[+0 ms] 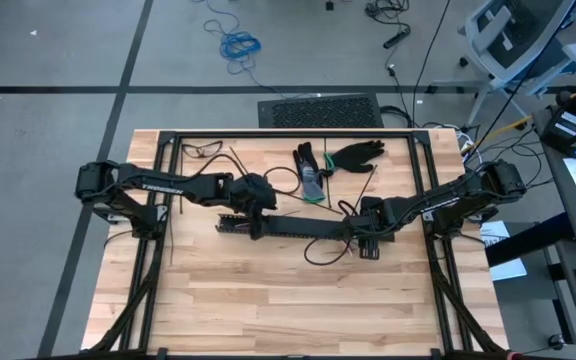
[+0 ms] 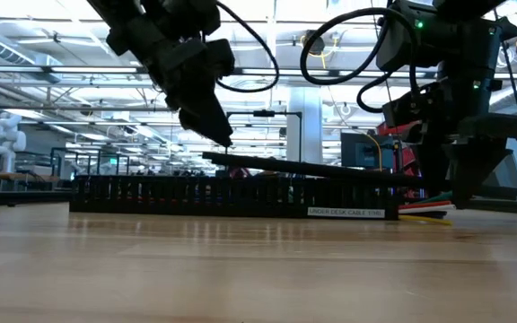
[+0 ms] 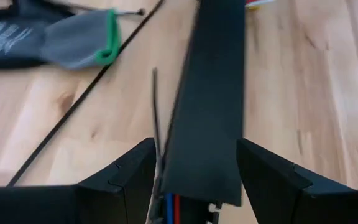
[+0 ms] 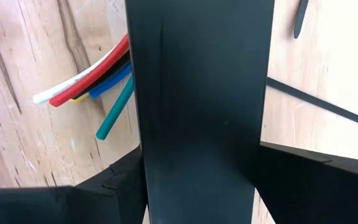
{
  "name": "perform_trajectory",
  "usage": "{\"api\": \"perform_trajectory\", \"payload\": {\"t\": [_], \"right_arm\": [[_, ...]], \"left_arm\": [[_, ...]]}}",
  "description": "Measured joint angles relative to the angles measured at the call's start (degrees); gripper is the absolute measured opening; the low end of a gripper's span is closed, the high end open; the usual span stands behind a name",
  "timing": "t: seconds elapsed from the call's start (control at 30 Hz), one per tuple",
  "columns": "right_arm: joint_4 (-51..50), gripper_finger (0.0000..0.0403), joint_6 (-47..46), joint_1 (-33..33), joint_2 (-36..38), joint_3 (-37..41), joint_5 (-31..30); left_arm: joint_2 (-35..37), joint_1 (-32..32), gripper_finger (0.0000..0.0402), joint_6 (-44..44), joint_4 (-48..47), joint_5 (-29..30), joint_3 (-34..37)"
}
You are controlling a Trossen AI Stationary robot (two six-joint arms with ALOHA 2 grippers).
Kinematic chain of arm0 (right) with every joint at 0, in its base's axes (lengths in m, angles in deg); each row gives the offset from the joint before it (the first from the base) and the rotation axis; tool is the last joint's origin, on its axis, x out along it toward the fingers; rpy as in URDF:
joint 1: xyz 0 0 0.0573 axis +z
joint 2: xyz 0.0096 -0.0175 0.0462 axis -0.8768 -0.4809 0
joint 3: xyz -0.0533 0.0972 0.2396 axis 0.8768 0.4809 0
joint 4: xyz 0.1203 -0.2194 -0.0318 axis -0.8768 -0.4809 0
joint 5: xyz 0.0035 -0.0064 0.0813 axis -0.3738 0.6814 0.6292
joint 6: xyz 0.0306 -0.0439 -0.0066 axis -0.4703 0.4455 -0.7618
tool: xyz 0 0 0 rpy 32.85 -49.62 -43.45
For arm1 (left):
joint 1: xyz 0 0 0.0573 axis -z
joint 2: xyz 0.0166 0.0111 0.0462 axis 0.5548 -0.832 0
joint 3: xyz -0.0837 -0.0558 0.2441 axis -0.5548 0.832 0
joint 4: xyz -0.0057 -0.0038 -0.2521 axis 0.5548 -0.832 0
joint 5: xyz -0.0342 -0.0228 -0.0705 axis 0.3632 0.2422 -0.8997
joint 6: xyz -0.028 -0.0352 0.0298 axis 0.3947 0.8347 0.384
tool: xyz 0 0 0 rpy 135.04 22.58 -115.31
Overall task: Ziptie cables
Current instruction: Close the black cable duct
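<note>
**Rail cover gripped at one end, cables pinned beneath**

Closest to the lens in the right wrist view is the flat black rail cover (image 4: 201, 106), filling the space between the right gripper (image 4: 197, 186) fingers, which are clamped on its two edges. The left gripper (image 3: 194, 180) is open above the same strip near its other end, its fingers clear of both edges of the cover. From the table-level camera the cover sits tilted above the long slotted rail (image 2: 232, 196): raised on the left arm's side and lower toward the right arm's side.

The risks lie in that tilt and in what runs under the strip. If the two arms press down unevenly, the cover could twist, snap in on one side only, or slip out of a grip, since only the right gripper holds it, by the thin edges. The cables (image 4: 89, 84) fan out from beneath the cover just beside the right gripper, with white, red, blue and green ends lying on the table (image 1: 298, 300); pressing the cover home could pinch them against the rail wall. In the left wrist view, blue and red wires show under the cover right at the left gripper, and a thin grey strand (image 3: 156, 118) stands up beside it, which could be trapped as well.

A ziptie (image 3: 73, 109) lies loose on the wood, apart from both grippers, near the gloves (image 1: 333, 160) at the table's far side.
</note>
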Motion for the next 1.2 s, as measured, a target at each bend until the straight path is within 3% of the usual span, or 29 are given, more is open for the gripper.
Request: {"api": "perform_trajectory", "payload": {"t": [0.27, 0.37, 0.5, 0.57, 1.2], "right_arm": [[0.0, 0.0235, 0.0, 0.0, 0.0, 0.0, 0.0], [0.0, 0.0235, 0.0, 0.0, 0.0, 0.0, 0.0], [0.1, 0.0235, 0.0, 0.0, 0.0, 0.0, 0.0], [0.1, 0.0235, 0.0, 0.0, 0.0, 0.0, 0.0], [-1.3, 0.0235, 0.1, 0.0, 0.0, -0.6, 0.0]], "left_arm": [[-0.9, 1.8, 0.0198, -5.9, 3.4, 0.8, 0.0], [-1.7, 1.8, 0.0151, -6.1, 3.7, 1.0, 0.0], [-3.5, 1.8, 0.0043, -6.2, 5.6, 0.2, 0.0], [-4.6, 1.8, 0.0013, -5.8, 6.0, -1.3, 0.0], [-9.3, 2.1, 0.0001, -5.7, 8.2, -1.4, 0.0]]}}
